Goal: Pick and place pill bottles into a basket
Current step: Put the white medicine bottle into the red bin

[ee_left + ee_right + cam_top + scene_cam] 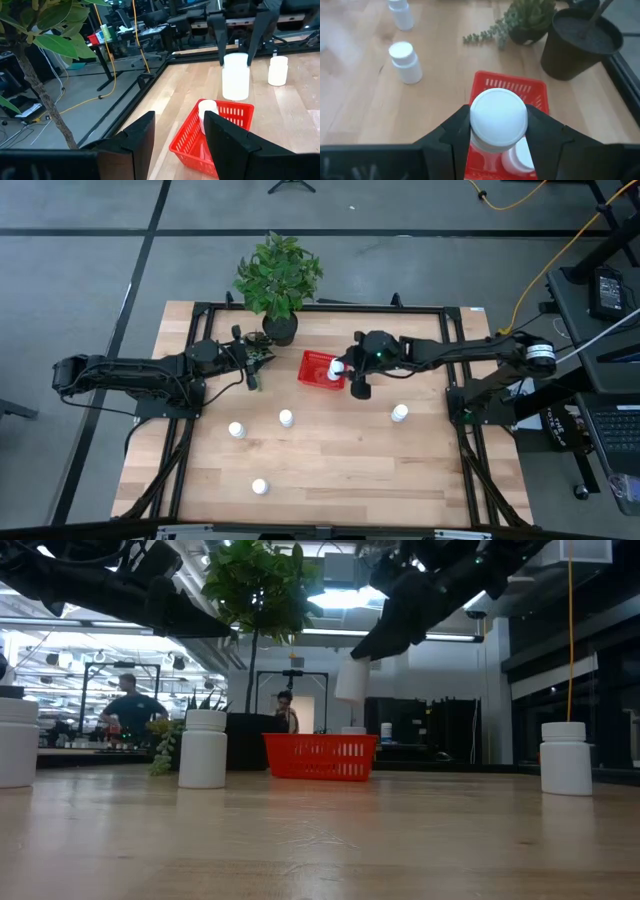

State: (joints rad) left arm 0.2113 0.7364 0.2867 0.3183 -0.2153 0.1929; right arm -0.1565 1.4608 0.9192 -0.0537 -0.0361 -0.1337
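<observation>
A red mesh basket [322, 368] stands on the table near the black plant pot; one white pill bottle [207, 114] stands inside it. My right gripper [346, 368] is shut on another white pill bottle [498, 120], held above the basket's right end. My left gripper [254, 364] is open and empty, left of the basket. Several more bottles stand upright on the table: one at the right [399, 414], two nearer the middle [286, 418] [237, 429], and one near the front [260, 487]. My right gripper pinches the pill bottle between its two fingers, one on each side just below the white cap [498, 116]. The fingers come in at a slant from the right, pointing left and down. The bottle [352, 681] hangs upright, lifted clear above the basket.
A leafy plant in a black pot [279, 328] stands just behind the basket. A small succulent [530, 17] sits beside it. A black frame [320, 308] edges the table. Open wood lies toward the near edge.
</observation>
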